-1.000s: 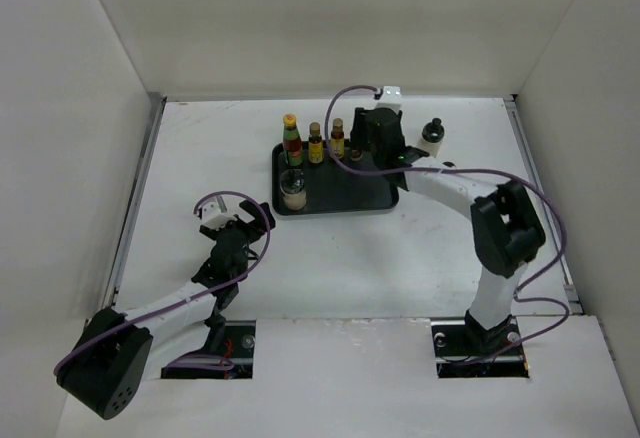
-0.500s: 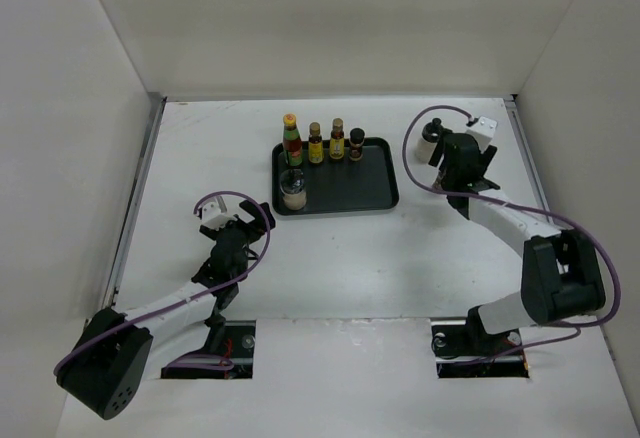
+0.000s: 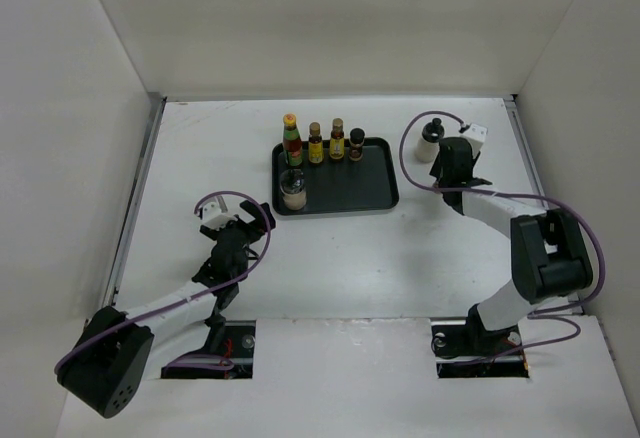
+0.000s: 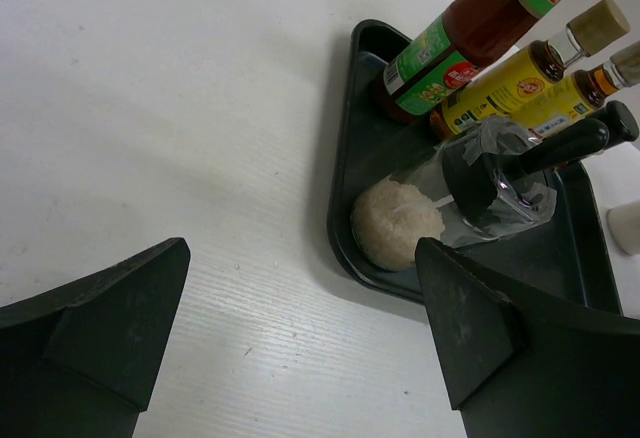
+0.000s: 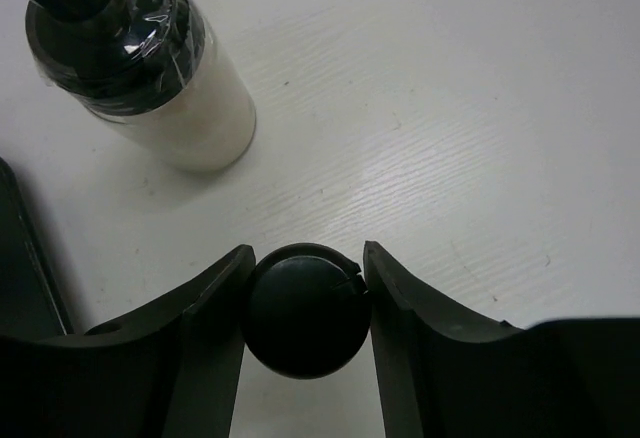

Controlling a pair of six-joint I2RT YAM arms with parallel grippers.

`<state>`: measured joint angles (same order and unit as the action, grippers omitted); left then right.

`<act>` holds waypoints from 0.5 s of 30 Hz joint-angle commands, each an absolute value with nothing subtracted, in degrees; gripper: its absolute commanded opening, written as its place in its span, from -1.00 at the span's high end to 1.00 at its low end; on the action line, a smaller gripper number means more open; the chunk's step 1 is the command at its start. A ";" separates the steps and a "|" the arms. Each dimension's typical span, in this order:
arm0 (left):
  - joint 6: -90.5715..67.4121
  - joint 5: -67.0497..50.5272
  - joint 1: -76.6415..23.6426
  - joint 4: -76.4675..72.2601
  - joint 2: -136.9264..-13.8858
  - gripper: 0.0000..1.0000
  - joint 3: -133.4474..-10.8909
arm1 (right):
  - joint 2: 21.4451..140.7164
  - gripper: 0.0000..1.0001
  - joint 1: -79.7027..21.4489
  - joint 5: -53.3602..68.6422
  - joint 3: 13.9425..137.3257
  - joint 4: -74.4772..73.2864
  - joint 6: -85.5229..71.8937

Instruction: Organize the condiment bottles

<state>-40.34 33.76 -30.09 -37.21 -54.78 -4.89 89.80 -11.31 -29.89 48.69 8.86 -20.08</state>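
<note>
A black tray [image 3: 372,184] holds the red bottle [image 3: 291,140], two slim amber bottles [image 3: 315,144] [image 3: 337,140], a small dark-brown bottle [image 3: 357,144] and a white black-capped jar [image 3: 293,192]. The second white jar [image 3: 428,142] stands on the table right of the tray. My right gripper [image 3: 451,163] is beside it. In the right wrist view the right gripper [image 5: 305,298] is shut on the round black cap [image 5: 300,310] of a small bottle; its body is hidden. My left gripper [image 3: 232,234] is open and empty over bare table [image 4: 300,343], near the tray's left corner [image 4: 338,208].
White walls enclose the table on three sides. The white jar [image 5: 170,83] stands just ahead and left of the right fingers, with the tray's edge [image 5: 20,258] at far left. The jar in the tray [image 4: 400,223] is the nearest thing ahead of the left gripper.
My right arm left the tray, where a dark-brown bottle now stands, swung right and settled beside the white jar on the table. The left arm has not moved.
</note>
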 commanded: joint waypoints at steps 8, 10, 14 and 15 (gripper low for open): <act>-40.78 33.31 -30.36 -40.34 -54.76 -1.00 -6.86 | 86.66 0.19 -17.43 -31.64 54.57 14.15 -18.37; -40.78 33.31 -30.36 -40.43 -55.63 -1.00 -7.12 | 88.06 0.18 -19.19 -31.29 57.29 14.15 -18.02; -40.78 33.22 -30.28 -40.61 -54.32 -1.00 -6.59 | 93.77 0.18 -21.48 -27.87 63.79 14.50 -17.93; -40.78 33.48 -30.28 -40.61 -54.14 -1.00 -6.50 | 95.08 0.18 -22.01 -27.43 65.20 14.76 -17.93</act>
